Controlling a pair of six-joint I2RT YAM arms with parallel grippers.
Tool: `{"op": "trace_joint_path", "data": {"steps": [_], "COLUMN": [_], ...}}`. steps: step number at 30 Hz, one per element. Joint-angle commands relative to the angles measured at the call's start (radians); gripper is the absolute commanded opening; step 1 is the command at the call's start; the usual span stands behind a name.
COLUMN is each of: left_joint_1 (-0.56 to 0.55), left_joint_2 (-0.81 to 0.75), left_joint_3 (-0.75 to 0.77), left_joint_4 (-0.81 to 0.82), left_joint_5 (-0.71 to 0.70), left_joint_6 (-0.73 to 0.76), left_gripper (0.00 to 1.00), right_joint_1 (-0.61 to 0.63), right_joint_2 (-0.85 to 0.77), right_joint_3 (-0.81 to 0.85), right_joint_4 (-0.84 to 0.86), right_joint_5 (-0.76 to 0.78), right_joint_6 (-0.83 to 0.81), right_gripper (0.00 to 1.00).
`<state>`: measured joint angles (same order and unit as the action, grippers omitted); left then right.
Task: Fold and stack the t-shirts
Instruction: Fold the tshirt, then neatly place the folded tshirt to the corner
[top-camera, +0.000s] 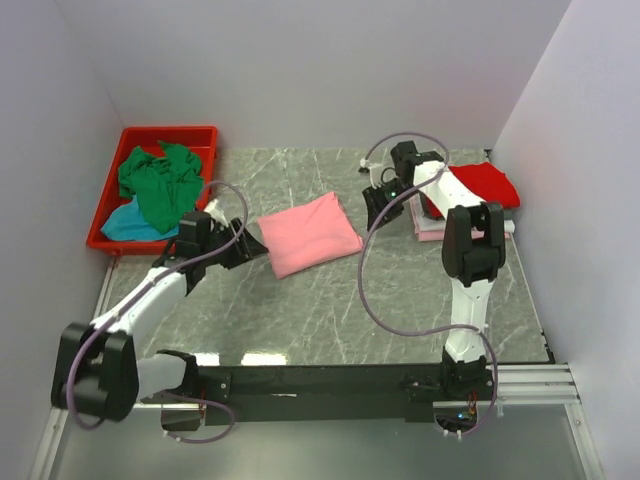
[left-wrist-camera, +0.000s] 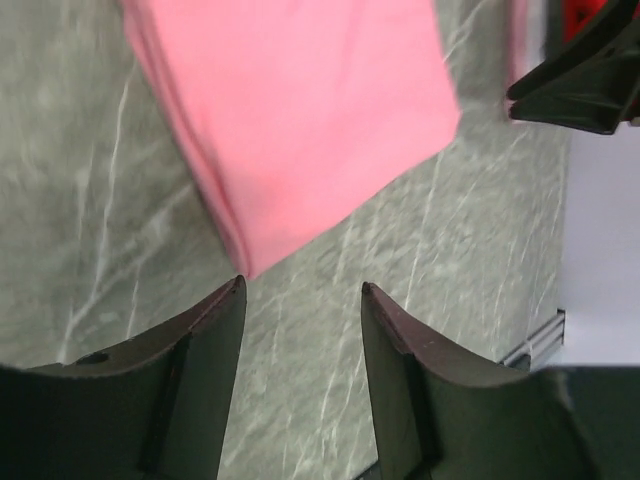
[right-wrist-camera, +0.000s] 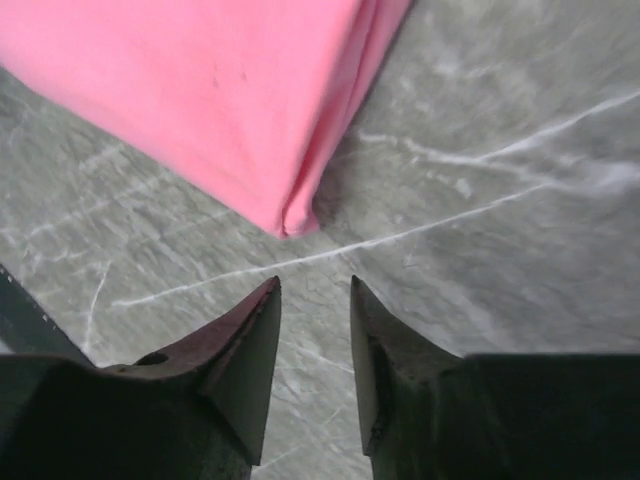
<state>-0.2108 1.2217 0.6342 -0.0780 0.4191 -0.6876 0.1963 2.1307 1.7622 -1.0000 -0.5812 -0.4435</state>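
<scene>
pink shirt (top-camera: 308, 233) folded, mid counter (top-camera: 300, 310) | red shirt (top-camera: 485, 183) on pile, far right corner | green shirt (top-camera: 158, 185), teal shirt (top-camera: 130, 225) in bin (top-camera: 195, 133), not done | L jaws, R jaws part open, empty

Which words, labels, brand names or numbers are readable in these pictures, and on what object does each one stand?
None. The folded pink t-shirt, the green t-shirt, the red t-shirt, the red bin and the marbled table show no readable text.
</scene>
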Motion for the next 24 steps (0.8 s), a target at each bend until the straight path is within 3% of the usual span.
{"op": "trace_joint_path", "data": {"steps": [1,3,6,9,14,24], "left_joint_1": [0.001,0.001,-0.007,-0.047,-0.084,-0.079], "left_joint_2": [-0.068,-0.039,0.062,0.157,0.303,0.496], "left_joint_3": [0.033,0.032,0.018,0.039,0.096,0.071], "left_joint_4": [-0.030,0.061,0.246,0.340,0.362,0.320], "left_joint_5": [-0.060,-0.005,0.162,0.187,0.162,0.083], "left_joint_6": [0.051,0.036,-0.036,-0.069,-0.082,-0.064], "left_gripper": [0.54,0.52,0.39,0.28,0.23,0.16], "right_joint_1": [0.011,0.034,0.109,0.178,0.221,0.197], "right_joint_2": [-0.086,-0.078,0.001,0.078,0.136,0.251], "right_joint_3": [0.013,0.025,0.080,0.109,0.112,0.111], "right_joint_4": [0.084,0.057,-0.043,-0.019,0.132,0.153], "right_joint_5": [-0.013,-0.116,-0.343,-0.430,-0.431,-0.252], "right_joint_6": [-0.012,-0.055,-0.096,-0.005,0.178,0.316], "right_gripper": [0.40,0.26,0.09,0.07,0.08,0.08]}}
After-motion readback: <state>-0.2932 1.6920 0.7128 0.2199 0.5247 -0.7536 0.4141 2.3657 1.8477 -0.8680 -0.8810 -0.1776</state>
